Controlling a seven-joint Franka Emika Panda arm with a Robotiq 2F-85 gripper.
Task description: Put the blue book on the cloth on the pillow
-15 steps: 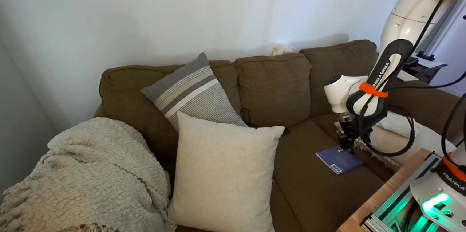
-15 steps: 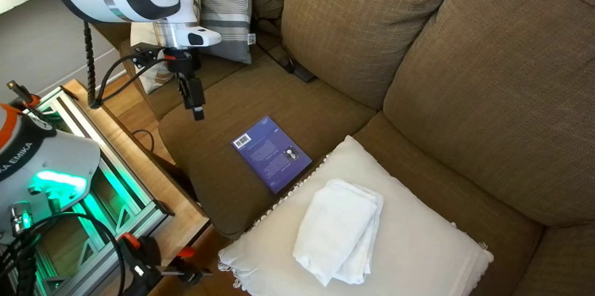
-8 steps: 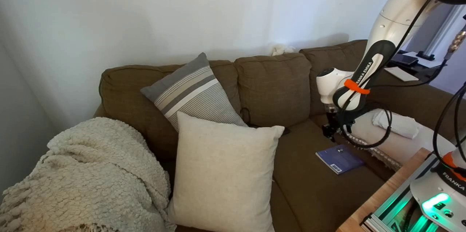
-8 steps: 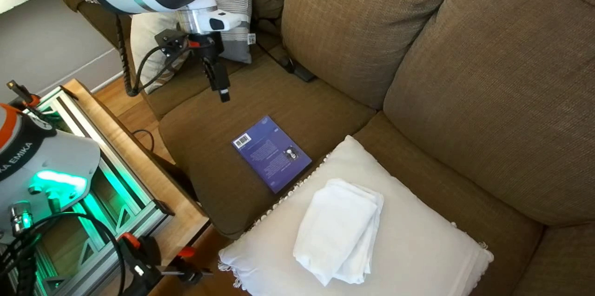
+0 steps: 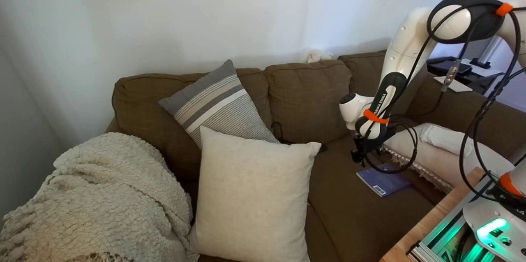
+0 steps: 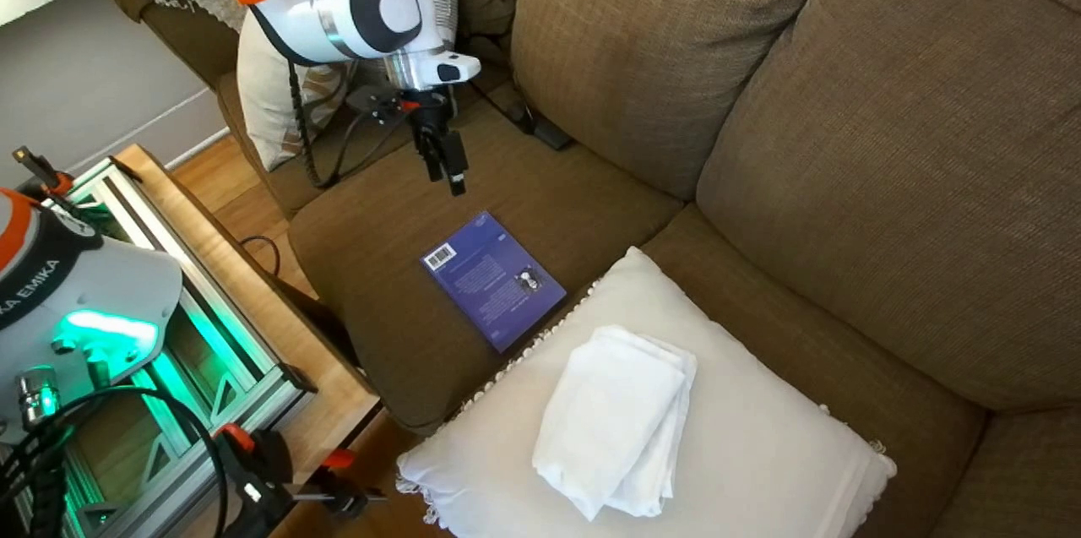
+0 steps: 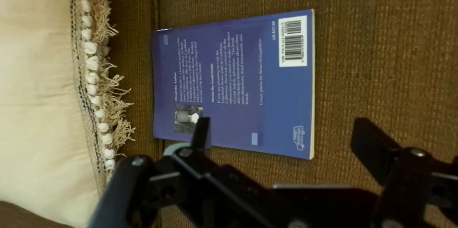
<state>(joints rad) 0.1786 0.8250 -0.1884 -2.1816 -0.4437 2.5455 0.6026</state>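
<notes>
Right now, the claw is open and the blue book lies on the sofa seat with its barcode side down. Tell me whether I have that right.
One thing is off: the barcode faces up, not down, as the wrist view shows. The rest stands: the claw is open and the blue book lies on the sofa seat.

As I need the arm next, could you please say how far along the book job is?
Nothing looks done: the blue book lies on the sofa seat. In hand, seemingly: the reach; the open pincer hangs empty above the seat. Remaining: grasping the book, laying it on the cloth on the pillow.
</notes>
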